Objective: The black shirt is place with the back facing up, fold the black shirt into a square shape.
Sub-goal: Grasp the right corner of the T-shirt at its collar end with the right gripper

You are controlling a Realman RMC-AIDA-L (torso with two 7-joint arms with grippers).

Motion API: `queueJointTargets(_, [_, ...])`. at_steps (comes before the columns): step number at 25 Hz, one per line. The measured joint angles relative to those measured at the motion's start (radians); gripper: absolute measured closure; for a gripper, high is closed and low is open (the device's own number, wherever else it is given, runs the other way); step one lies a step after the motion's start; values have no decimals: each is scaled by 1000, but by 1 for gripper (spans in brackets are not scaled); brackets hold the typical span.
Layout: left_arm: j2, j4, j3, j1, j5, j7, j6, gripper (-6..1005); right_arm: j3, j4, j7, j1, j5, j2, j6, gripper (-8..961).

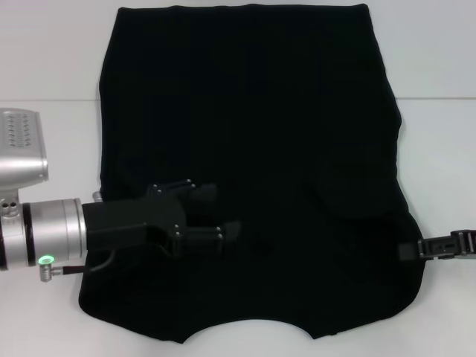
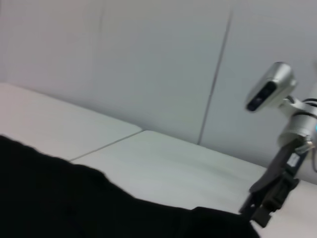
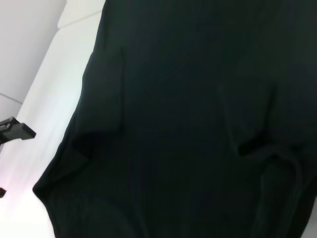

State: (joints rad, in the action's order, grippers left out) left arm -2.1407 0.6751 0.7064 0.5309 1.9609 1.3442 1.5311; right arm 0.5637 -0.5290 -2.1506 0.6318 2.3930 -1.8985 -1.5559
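Observation:
The black shirt (image 1: 253,149) lies flat on the white table, plain side up, with its sleeves tucked in and the curved neck edge nearest me. It also shows in the left wrist view (image 2: 59,198) and fills the right wrist view (image 3: 188,124). My left gripper (image 1: 216,216) is over the shirt's near left part, open, with nothing between the fingers. My right gripper (image 1: 409,250) is at the shirt's near right edge, right at the fabric. It also shows in the left wrist view (image 2: 262,208), at the shirt's edge.
The white table (image 1: 52,67) extends around the shirt, with a seam line running across it. A pale wall (image 2: 148,59) stands behind the table. A small black rigid part (image 3: 17,130) shows over the bare table in the right wrist view.

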Motion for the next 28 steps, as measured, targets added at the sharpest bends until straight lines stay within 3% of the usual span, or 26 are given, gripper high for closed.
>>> queueJointTargets(19, [7, 3, -36, -8, 7, 11, 0, 134, 3, 9, 27, -7, 6, -13, 71, 313])
queueJointTargets(24, [9, 3, -36, -6, 7, 12, -1, 135, 4, 9, 38, -13, 6, -27, 101, 491])
queueJointTargets(28, [9, 3, -36, -6, 7, 12, -4, 135, 5, 10, 40, -14, 7, -29, 103, 741])
